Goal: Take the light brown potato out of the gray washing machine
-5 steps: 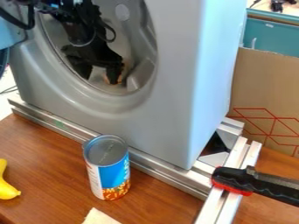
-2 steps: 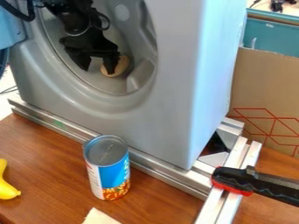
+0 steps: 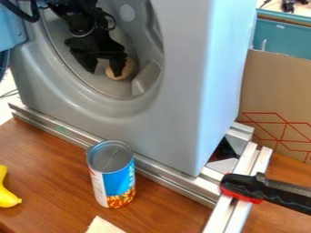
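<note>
At the near left, a banana lies on the table, cut off by the edge of the view. Beyond it a metal rail slants from far left to near right along the foot of the washer.

The gripper hangs inside the washer's round opening, pointing down. It is open and looks empty, its two fingers spread with a gap between them. Just right of that gap is a round tan thing, partly hidden by the right-hand finger, which crosses in front of it. Whether they touch I cannot tell. The round thing rests in the drum, its face turned toward the near side; being round, it shows no long axis. A raised fin stands just to its right, and the opening's rim curves below and around both gripper and round thing, hemming them in.

On the table in front of the washer, well below the opening, a can stands upright by the rail, with the corner of a pale sheet nearer still. To the right, a black and red tool lies across the metal frame. Farther right are cardboard and, beyond it, a teal bin.
</note>
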Tool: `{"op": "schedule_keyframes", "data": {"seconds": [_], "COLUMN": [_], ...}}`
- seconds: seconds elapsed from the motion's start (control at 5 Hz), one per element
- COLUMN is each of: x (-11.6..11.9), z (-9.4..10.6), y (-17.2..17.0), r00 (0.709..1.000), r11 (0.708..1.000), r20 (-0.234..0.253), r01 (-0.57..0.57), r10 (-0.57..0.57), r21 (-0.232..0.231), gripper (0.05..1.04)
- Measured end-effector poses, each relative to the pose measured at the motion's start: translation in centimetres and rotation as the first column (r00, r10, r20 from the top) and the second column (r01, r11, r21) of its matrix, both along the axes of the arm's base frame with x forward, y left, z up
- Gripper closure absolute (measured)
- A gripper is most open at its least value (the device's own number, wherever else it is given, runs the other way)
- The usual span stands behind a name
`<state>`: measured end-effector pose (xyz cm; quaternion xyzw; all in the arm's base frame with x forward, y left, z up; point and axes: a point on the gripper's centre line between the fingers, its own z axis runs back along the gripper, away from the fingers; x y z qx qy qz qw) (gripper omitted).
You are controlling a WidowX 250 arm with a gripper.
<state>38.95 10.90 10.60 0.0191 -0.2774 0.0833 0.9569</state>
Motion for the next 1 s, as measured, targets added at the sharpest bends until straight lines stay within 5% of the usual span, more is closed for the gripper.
{"op": "schedule_keyframes", "data": {"seconds": [0.2, 0.6, 0.8, 1.0], "x": [0.4, 0.1, 0.1, -0.7], "z": [-0.2, -1.8, -1.7, -1.6], "y": [-0.9, -3.3, -2.9, -2.4], "r00": [0.998, 0.983, 0.984, 0.99], "r11": [0.999, 0.984, 0.976, 0.98], "r20": [0.047, 0.133, 0.111, 0.027], "r01": [0.045, 0.14, 0.155, 0.144], "r10": [-0.044, -0.124, -0.139, -0.142], "r21": [-0.03, -0.114, -0.15, -0.134], "gripper": [0.144, 0.602, 0.679, 0.692]}}
